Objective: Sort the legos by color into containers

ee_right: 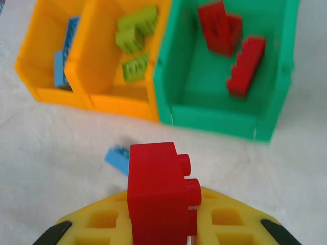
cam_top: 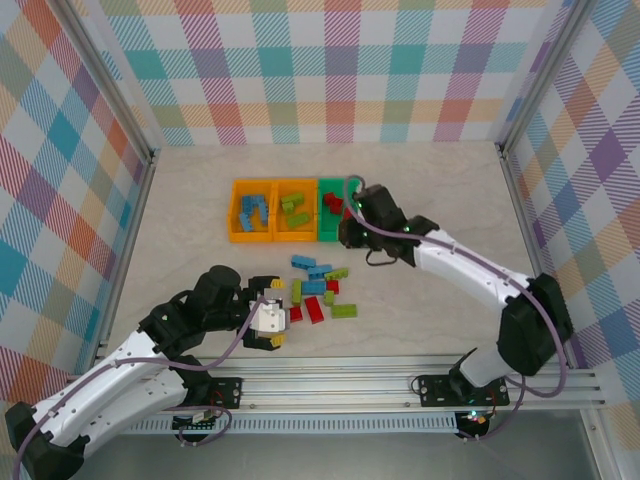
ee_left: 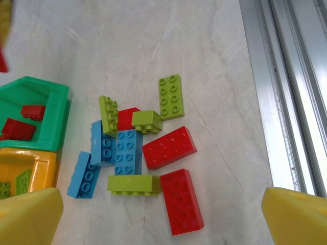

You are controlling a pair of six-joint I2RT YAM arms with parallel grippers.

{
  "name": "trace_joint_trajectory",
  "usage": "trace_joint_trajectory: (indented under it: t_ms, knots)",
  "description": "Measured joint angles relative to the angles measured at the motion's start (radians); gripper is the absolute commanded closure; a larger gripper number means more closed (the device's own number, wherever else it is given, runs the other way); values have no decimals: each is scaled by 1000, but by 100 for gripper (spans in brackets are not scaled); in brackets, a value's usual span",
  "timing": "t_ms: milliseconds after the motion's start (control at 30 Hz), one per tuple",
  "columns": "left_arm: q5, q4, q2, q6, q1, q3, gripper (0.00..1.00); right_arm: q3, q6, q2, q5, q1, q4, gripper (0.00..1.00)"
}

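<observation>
Looking at the right gripper [cam_top: 351,230] first: we've got it clamped shut on a red brick [ee_right: 158,191], which stands up between the yellow fingers [ee_right: 225,219] with its studs facing right. From the top camera that gripper sits right at the near wall of the green bin [ee_right: 204,81], and from the wrist camera the bin opens just beyond the brick, a bit to the right. Three red bricks [ee_right: 232,46] already lie inside it. Next door, the middle orange bin [ee_right: 102,76] has lime pieces and the far-left orange bin [ee_right: 41,71] has blue ones.

Our left gripper [cam_top: 268,320] is spread as wide as it goes and holds nothing. It hangs near the left side of the loose pile [cam_top: 318,288] of blue, lime and red legos on the table. In its wrist view the pile sits between the two fingertips [ee_left: 28,217] and a bit ahead of them, not touching either.
</observation>
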Motion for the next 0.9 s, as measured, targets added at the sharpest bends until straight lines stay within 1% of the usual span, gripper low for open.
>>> trace_joint_trajectory:
  t_ms: [67, 233, 400, 467, 600, 700, 800, 867, 900]
  knots:
    - [-1, 10, -5, -11, 3, -8, 0, 130, -62, 112, 33, -17, 6, 87]
    - [-10, 16, -10, -27, 3, -31, 0, 317, -146, 341, 84, -55, -11, 81]
    - [-29, 23, 3, -76, 4, -35, 0, 425, -174, 491, 99, -80, -71, 62]
    - [-40, 27, 19, -105, 4, -35, 0, 453, -183, 512, 100, -86, -98, 58]
    - [-66, 38, 82, -190, 6, -19, 0, 471, -197, 488, 102, -87, -127, 55]
    - [-77, 51, 142, -282, 6, 23, 0, 425, -203, 402, 98, -87, -137, 52]
    - [-94, 86, 207, -433, 6, 87, 0, 328, -210, 240, 65, -87, -156, 46]
    - [-135, 126, 266, -589, 6, 145, 1, 223, -212, 79, 18, -87, -156, 38]
    - [-158, 140, 293, -655, 6, 170, 4, 172, -214, 5, -7, -88, -157, 34]
